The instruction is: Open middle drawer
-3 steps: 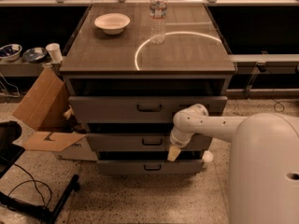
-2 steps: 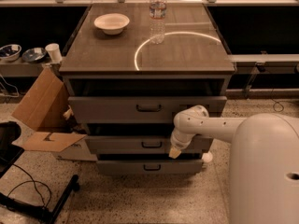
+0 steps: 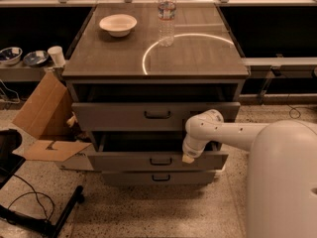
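The middle drawer (image 3: 124, 160) of the grey cabinet has a low flat front and a small black centre handle (image 3: 161, 161). It stands pulled out beyond the top drawer (image 3: 119, 116), with a dark gap showing behind its front. My white arm reaches in from the right. My gripper (image 3: 188, 157) hangs down at the top edge of the middle drawer's front, to the right of the handle. The bottom drawer (image 3: 129, 177) sits below, less far out.
On the cabinet top stand a white bowl (image 3: 118, 25) and a water bottle (image 3: 166, 15). An open cardboard box (image 3: 45, 120) lies left of the cabinet. A black stand with cables (image 3: 29, 214) is on the floor at the lower left. A shelf (image 3: 20, 74) with bowls and a cup is at far left.
The middle drawer has slid further out toward the camera, with my gripper staying at its front edge.
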Controlling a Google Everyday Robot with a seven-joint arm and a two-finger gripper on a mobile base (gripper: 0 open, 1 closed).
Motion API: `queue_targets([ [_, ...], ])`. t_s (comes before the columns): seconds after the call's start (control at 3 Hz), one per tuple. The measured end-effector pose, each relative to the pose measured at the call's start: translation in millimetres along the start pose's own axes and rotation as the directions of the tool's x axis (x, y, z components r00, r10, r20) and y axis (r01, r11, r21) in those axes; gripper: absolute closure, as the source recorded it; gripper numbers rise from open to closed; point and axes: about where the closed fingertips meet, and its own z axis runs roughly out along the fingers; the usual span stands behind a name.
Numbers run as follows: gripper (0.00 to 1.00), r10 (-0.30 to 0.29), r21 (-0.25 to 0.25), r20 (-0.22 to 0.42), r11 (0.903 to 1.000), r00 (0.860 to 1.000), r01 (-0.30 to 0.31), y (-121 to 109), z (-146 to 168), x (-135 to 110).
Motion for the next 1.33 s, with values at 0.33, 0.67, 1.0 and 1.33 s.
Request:
queue_targets([
  [0.33, 1.00, 0.000, 0.000, 0.000, 1.0000, 1.000, 0.000, -0.3, -4.1, -0.6],
  [0.67, 1.00, 0.036, -0.027, -0.012, 0.9990, 0.999, -0.036, 21.7, -4.7, 17.7],
  [1.0, 1.00, 0.036, -0.027, -0.011, 0.9990, 0.999, -0.036, 20.8, -9.9, 16.1],
  [1.33, 1.00, 0.066, -0.048, -0.027, 0.9965, 0.997, -0.068, 40.0, -13.1, 32.4],
])
